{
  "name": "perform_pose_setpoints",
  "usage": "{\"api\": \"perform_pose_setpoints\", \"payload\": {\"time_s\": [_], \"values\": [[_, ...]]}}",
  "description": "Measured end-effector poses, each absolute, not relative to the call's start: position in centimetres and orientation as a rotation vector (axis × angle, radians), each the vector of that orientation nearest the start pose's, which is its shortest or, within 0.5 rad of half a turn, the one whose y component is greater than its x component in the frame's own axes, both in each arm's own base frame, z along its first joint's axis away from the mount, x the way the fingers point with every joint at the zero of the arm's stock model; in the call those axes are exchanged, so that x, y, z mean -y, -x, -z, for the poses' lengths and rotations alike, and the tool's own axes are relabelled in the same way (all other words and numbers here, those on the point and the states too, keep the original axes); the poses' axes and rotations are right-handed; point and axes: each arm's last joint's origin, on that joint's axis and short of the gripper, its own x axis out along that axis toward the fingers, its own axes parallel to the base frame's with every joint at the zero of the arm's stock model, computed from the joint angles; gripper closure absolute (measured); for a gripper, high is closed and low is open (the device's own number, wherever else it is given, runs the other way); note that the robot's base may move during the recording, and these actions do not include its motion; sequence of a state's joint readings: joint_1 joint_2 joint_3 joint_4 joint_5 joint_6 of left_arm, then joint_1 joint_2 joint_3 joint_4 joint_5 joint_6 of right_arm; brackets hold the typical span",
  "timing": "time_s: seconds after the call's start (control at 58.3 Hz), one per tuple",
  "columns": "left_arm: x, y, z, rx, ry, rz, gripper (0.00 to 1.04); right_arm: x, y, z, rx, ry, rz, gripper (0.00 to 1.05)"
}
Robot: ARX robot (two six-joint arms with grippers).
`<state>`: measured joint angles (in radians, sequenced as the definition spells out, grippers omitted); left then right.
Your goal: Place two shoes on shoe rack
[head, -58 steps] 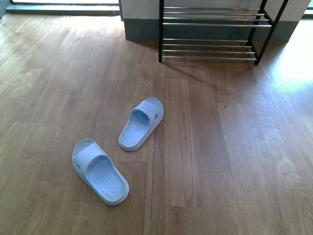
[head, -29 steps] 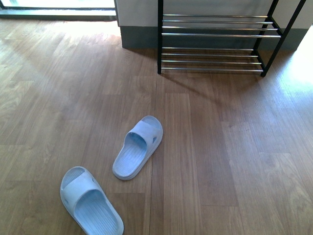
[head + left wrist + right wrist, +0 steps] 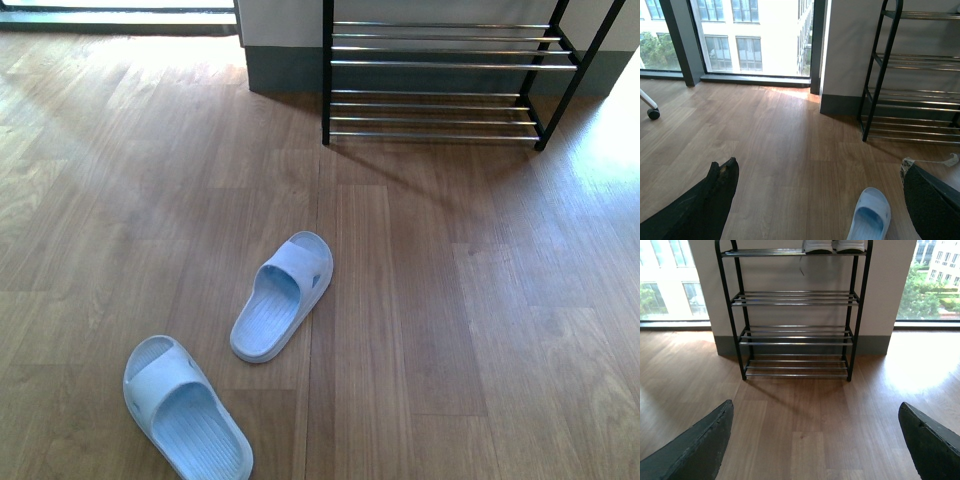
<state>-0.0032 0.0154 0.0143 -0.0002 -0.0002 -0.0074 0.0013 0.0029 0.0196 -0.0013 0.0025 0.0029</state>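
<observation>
Item 1. Slippers, pale blue moulded plastic slides, count two, both sole-down on the brown wood-plank floor point(image 3: 450, 300), apart from each other. One point(image 3: 283, 297) lies near centre of the front view. The other point(image 3: 185, 410) lies at 7 o'clock from it.

Item 2. Shoe rack point(image 3: 440, 63), black metal frame with chrome bars, four tiers, count one. It stands at 1 o'clock from the slippers, well apart, against a white wall with grey skirting point(image 3: 285, 70). Open floor lies between.
- Top tier: one pair of white-soled shoes point(image 3: 834, 245), only the soles in frame.
- Lower three tiers: bare bars.

Item 3. Left gripper point(image 3: 817, 167), black fingers spread wide, holding nothing.

Item 4. Right gripper point(image 3: 816, 409), likewise spread wide and unloaded, facing the rack.

Item 5. Surroundings: tall windows point(image 3: 730, 35); one black caster wheel point(image 3: 653, 114).
</observation>
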Motion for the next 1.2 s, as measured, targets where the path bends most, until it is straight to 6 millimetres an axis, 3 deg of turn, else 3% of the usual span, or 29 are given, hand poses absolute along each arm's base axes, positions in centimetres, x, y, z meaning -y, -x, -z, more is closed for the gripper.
{"api": "perform_pose_setpoints", "payload": {"time_s": [0.223,0.326,0.412,0.481,0.583,0.704,0.824,0.978,1.201], "values": [[0.1,-9.9,-16.6,-0.021,0.015,-0.032,0.09,0.0,-9.7,-17.0,0.015,-0.003,0.001,0.09],[-0.2,-10.8,-17.2,-0.108,0.018,-0.403,0.09,0.0,-9.7,-17.0,0.016,-0.003,0.001,0.09],[-0.9,-12.4,-18.1,-0.194,0.059,-0.481,0.09,0.0,-9.7,-17.0,0.015,-0.002,-0.002,0.09],[-1.5,-14.7,-18.7,-0.265,0.122,-0.444,0.09,0.0,-9.7,-17.0,0.015,-0.002,-0.002,0.09],[-2.0,-18.6,-18.0,-0.385,0.168,-0.376,0.09,0.0,-9.7,-17.0,0.015,-0.002,-0.002,0.09],[-2.1,-23.8,-14.6,-0.577,0.149,-0.382,0.09,0.0,-9.7,-17.0,0.015,-0.003,-0.002,0.09],[-0.4,-27.7,-7.9,-0.847,0.088,-0.304,0.09,0.0,-9.7,-17.0,0.015,-0.003,-0.002,0.09],[1.7,-30.0,-3.2,-1.025,0.062,-0.191,0.09,0.0,-9.7,-17.0,0.015,-0.003,-0.001,0.09],[3.3,-32.8,3.2,-1.246,0.007,-0.168,0.09,0.0,-9.7,-17.0,0.015,-0.003,-0.001,0.09]]}}
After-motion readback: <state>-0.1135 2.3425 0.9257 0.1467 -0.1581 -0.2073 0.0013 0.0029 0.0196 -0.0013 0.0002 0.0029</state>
